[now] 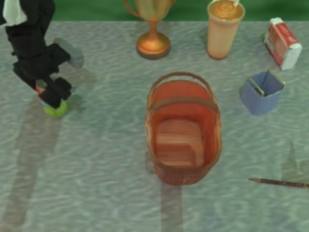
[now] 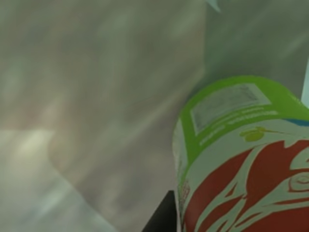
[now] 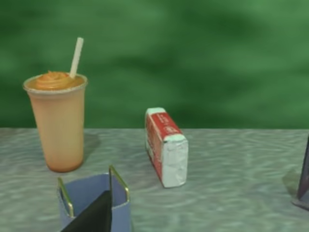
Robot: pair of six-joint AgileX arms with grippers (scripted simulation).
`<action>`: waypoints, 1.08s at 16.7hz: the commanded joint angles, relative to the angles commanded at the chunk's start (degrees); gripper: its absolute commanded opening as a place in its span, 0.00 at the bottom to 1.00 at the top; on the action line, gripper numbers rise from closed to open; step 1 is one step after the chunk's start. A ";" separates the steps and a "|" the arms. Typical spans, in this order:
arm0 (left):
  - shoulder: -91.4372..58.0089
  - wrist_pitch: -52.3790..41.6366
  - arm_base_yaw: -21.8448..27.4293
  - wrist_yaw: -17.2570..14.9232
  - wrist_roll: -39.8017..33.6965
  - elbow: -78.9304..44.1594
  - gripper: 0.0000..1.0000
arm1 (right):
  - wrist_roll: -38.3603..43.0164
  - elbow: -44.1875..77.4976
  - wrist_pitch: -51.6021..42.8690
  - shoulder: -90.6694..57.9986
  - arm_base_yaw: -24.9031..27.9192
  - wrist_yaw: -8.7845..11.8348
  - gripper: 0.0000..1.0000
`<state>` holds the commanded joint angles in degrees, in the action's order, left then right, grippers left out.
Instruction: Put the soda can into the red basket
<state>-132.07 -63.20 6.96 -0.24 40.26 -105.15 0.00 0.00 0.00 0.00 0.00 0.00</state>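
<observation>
- Left gripper is down over the can at the table's left side; looks clamped on it, dark fingers either side, green bottom poking out underneath.
- Left wrist view is mostly blurred table, with the can at lower right, red and white print with a lime end.
- Basket sits well off to the gripper's right, mid-table, apart from the can.
- Trophy behind the basket; further right: orange cup, carton, blue bucket.
- Right gripper isn't in view.

Grey table, basket, trophy, cup
</observation>
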 joint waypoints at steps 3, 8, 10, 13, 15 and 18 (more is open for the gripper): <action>0.18 0.60 0.05 -0.47 -0.09 0.19 0.00 | 0.00 0.00 0.00 0.00 0.00 0.00 1.00; 1.52 12.60 1.93 -9.34 -4.13 3.70 0.00 | 0.00 0.00 0.00 0.00 0.00 0.00 1.00; 2.41 21.47 2.99 -15.32 -7.21 6.30 0.00 | 0.00 0.00 0.00 0.00 0.00 0.00 1.00; 4.12 37.63 4.79 -25.86 -12.94 11.32 0.00 | 0.00 0.00 0.00 0.00 0.00 0.00 1.00; 5.50 49.40 6.10 -33.53 -17.25 15.22 0.00 | 0.00 0.00 0.00 0.00 0.00 0.00 1.00; 8.09 67.25 8.08 -45.12 -23.87 21.46 0.00 | 0.00 0.00 0.00 0.00 0.00 0.00 1.00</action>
<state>-123.98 4.05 15.03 -45.36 16.40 -83.70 0.00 0.00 0.00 0.00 0.00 0.00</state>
